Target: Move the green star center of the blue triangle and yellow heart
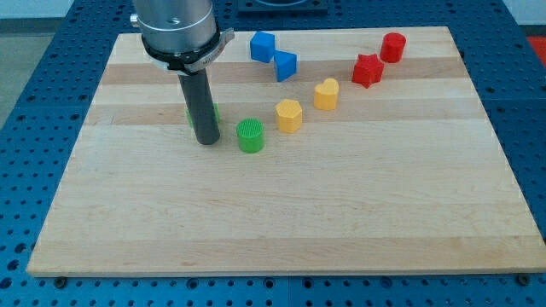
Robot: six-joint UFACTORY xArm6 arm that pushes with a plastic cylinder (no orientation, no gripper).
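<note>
My tip (207, 141) rests on the board left of centre. A green block (216, 112), probably the green star, sits just behind the rod and is mostly hidden by it; only slivers show on either side. The blue triangle (285, 65) lies up and to the right near the view's top. The yellow heart (326, 94) lies right of it and lower. The tip stands well to the left of both.
A green cylinder (250, 136) stands just right of the tip. A yellow hexagon (289, 115) lies between it and the heart. A second blue block (262, 46) touches the triangle's upper left. A red star (368, 70) and a red cylinder (392, 47) sit at the top right.
</note>
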